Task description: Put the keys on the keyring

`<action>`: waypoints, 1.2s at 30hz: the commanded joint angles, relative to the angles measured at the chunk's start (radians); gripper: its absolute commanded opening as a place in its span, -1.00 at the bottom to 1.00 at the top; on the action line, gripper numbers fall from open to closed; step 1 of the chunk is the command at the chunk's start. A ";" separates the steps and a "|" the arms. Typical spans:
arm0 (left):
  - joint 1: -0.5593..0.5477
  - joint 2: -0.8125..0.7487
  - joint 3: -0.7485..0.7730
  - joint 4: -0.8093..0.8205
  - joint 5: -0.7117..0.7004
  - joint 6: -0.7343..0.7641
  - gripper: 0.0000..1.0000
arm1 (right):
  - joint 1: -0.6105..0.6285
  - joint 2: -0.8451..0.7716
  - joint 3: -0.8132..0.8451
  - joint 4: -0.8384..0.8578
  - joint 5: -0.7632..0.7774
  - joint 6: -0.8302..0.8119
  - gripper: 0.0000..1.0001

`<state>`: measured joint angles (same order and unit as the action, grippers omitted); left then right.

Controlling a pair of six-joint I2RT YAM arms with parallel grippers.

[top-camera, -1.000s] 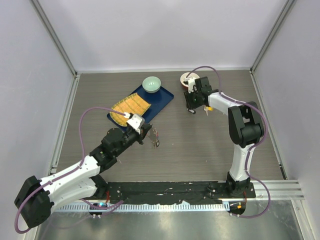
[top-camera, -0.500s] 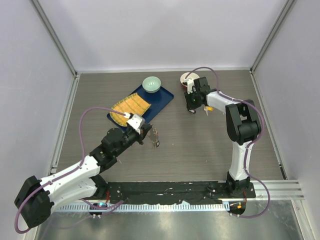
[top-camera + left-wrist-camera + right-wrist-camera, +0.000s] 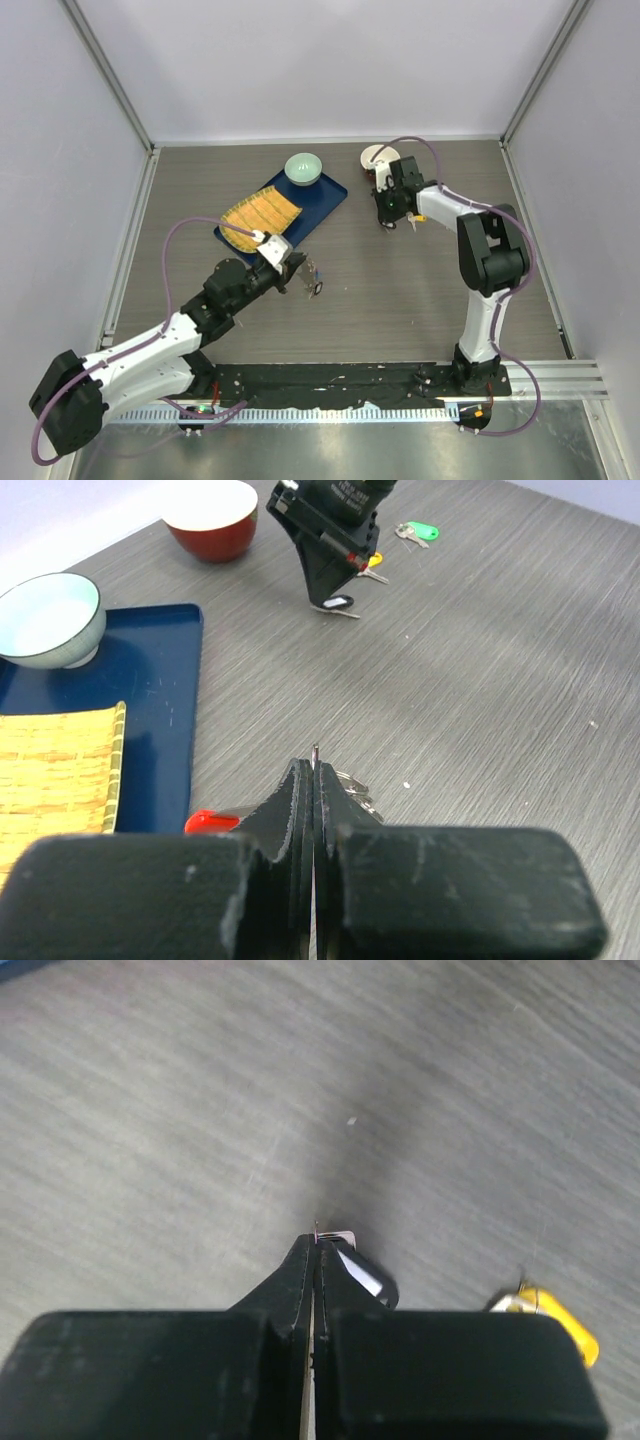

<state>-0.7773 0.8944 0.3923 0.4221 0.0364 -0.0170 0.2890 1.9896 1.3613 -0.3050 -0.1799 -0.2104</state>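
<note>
The left gripper hangs well above the bench, jaws closed on the keyring. Its silver rings bunch just past the fingertips. Its red loop juts out to the left, long axis running across the left wrist view, the rest hidden under the finger.

The right gripper stands tip-down on the bench near the red bowl, jaws pressed together at the black key. That key lies flat and slantwise, its silver blade at the fingertips and its head trailing away to the right; whether the blade is actually pinched cannot be told.

The yellow key lies just beside it, on a similar slant. The green key rests a little farther off, head pointing right in the left wrist view
</note>
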 commanded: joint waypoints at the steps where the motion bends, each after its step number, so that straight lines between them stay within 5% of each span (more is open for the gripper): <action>1: 0.003 0.001 -0.007 0.098 0.069 0.109 -1.00 | 0.032 -0.208 -0.066 -0.016 -0.021 -0.075 -0.99; 18: 0.004 0.046 0.046 0.107 0.232 0.212 -1.00 | 0.303 -0.794 -0.360 0.040 -0.151 -0.244 -0.99; 36: 0.004 0.092 0.088 0.153 0.471 0.246 -1.00 | 0.409 -0.911 -0.412 -0.014 -0.309 -0.353 -0.99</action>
<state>-0.7773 0.9791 0.4221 0.4904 0.4500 0.2173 0.6777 1.0798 0.9382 -0.3176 -0.4351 -0.5327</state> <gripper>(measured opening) 0.010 0.031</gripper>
